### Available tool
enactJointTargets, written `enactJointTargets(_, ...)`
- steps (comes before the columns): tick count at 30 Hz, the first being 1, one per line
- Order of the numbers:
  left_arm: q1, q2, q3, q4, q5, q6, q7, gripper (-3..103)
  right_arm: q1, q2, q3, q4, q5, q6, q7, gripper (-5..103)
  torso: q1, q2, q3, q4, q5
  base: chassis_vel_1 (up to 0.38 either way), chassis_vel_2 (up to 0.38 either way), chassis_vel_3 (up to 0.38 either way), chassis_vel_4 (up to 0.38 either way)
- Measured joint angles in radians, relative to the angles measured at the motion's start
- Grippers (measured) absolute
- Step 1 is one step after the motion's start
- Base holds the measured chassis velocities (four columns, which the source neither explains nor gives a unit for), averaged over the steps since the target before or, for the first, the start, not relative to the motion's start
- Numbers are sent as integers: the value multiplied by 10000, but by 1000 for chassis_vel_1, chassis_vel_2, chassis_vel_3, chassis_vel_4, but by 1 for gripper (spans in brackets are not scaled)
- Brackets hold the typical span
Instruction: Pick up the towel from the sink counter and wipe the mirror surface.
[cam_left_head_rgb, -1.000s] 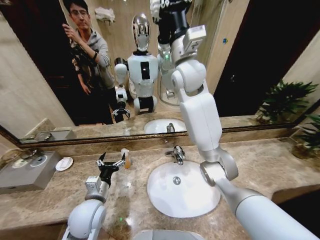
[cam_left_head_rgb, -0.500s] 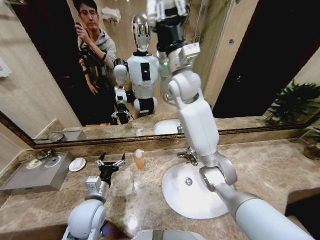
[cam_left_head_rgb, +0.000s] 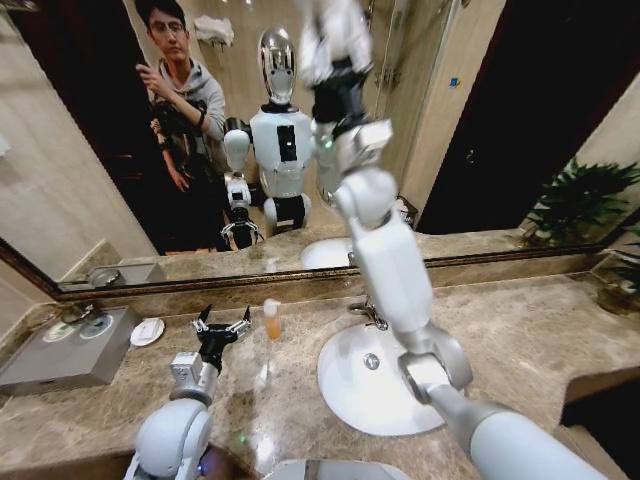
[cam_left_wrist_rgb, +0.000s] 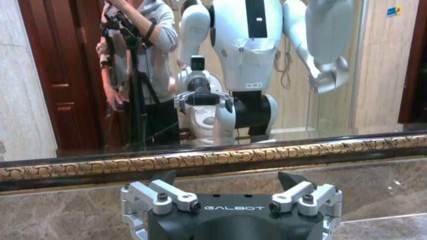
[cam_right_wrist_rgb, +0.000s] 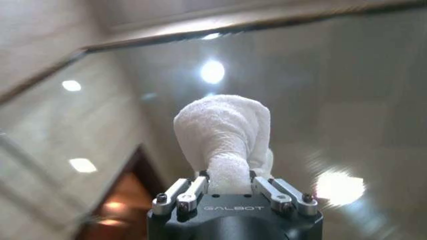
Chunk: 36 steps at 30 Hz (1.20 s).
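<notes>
My right arm reaches up high against the mirror surface (cam_left_head_rgb: 480, 120). Its gripper (cam_left_head_rgb: 336, 62) is shut on the white fluffy towel (cam_left_head_rgb: 335, 28), which looks blurred at the glass. In the right wrist view the towel (cam_right_wrist_rgb: 223, 132) bulges out of the shut right gripper (cam_right_wrist_rgb: 227, 186) in front of the mirror surface (cam_right_wrist_rgb: 333, 100). My left gripper (cam_left_head_rgb: 222, 324) hangs low over the sink counter (cam_left_head_rgb: 540, 330), open and holding nothing. The left wrist view has that open gripper (cam_left_wrist_rgb: 228, 180) facing the mirror's bronze-gold frame (cam_left_wrist_rgb: 200, 160).
On the counter stand a white oval basin (cam_left_head_rgb: 350, 400) with a chrome faucet (cam_left_head_rgb: 368, 312), a small orange bottle (cam_left_head_rgb: 271, 318), a round white soap dish (cam_left_head_rgb: 147, 331) and a grey box (cam_left_head_rgb: 65, 350). A plant (cam_left_head_rgb: 625, 270) stands at the far right.
The head view has shifted a little sideways. My right gripper with the towel sits slightly lower on the glass and is now blurred. The left arm has stayed where it was.
</notes>
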<state>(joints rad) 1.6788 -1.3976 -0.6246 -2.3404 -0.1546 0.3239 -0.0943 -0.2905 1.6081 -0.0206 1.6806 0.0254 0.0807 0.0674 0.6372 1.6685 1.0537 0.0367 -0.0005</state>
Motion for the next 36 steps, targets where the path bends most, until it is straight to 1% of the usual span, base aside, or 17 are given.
enactJointTargets(3,0,0,0,0,0,0,0,100,-443,-1,-207,144,-33,187,-74,22,4,-2,2,1,-2,0,0,0,0)
enactJointTargets(6,-1,1,0,0,0,0,0,100,-857,-1,-105,440,-95,281,-73,22,6,-3,3,-1,-2,0,0,0,0)
enactJointTargets(9,-1,1,0,0,0,0,0,100,-1223,-2,355,885,-99,303,40,22,6,-3,3,-10,3,0,0,0,0)
enactJointTargets(12,0,1,0,0,0,0,0,100,-1553,0,1027,1416,-67,322,157,22,4,-2,1,-8,5,0,0,0,0)
enactJointTargets(13,0,1,0,0,0,0,0,100,-1553,0,1027,1416,-67,322,157,22,4,-2,1,-8,5,0,0,0,0)
enactJointTargets(15,0,0,0,0,0,0,0,100,-1859,-3,1856,1933,15,343,216,22,3,-2,1,-11,8,0,0,0,0)
enactJointTargets(16,0,0,0,0,0,0,0,100,-1859,-3,1856,1933,15,343,216,22,3,-2,1,-11,8,0,0,0,0)
enactJointTargets(19,-1,1,0,0,0,0,0,100,-2176,-118,2598,2313,70,463,239,22,2,-2,0,-10,7,0,0,0,0)
enactJointTargets(21,-1,1,0,0,0,0,0,100,-2301,-157,2690,2374,80,531,232,22,2,-2,0,-13,8,0,0,0,0)
enactJointTargets(24,-1,0,0,0,0,0,0,100,-2871,-129,2353,2373,57,903,-50,22,2,-2,0,-8,5,0,0,0,0)
enactJointTargets(25,-1,0,0,0,0,0,0,100,-2871,-129,2353,2373,57,903,-50,22,2,-2,0,-8,5,0,0,0,0)
enactJointTargets(27,-1,1,0,0,0,0,0,100,-3233,-28,1900,2184,-54,1151,-353,22,1,-2,0,-3,1,0,0,0,0)
enactJointTargets(28,-1,1,0,0,0,0,0,100,-3233,-28,1900,2184,-54,1151,-353,22,1,-2,0,-3,1,0,0,0,0)
enactJointTargets(31,0,1,0,0,0,0,0,100,-3530,-7,1335,1893,-233,1397,-673,22,1,-2,0,-6,2,0,0,0,0)
enactJointTargets(32,0,1,0,0,0,0,0,100,-3530,-7,1335,1893,-233,1397,-673,22,1,-2,0,-6,2,0,0,0,0)
enactJointTargets(35,-1,1,0,0,0,0,0,100,-3758,-5,330,1465,-400,1599,-948,22,1,-1,-1,-7,2,0,0,0,0)
enactJointTargets(36,-1,1,0,0,0,0,0,100,-3758,-5,330,1465,-400,1599,-948,22,1,-1,-1,-7,2,0,0,0,0)
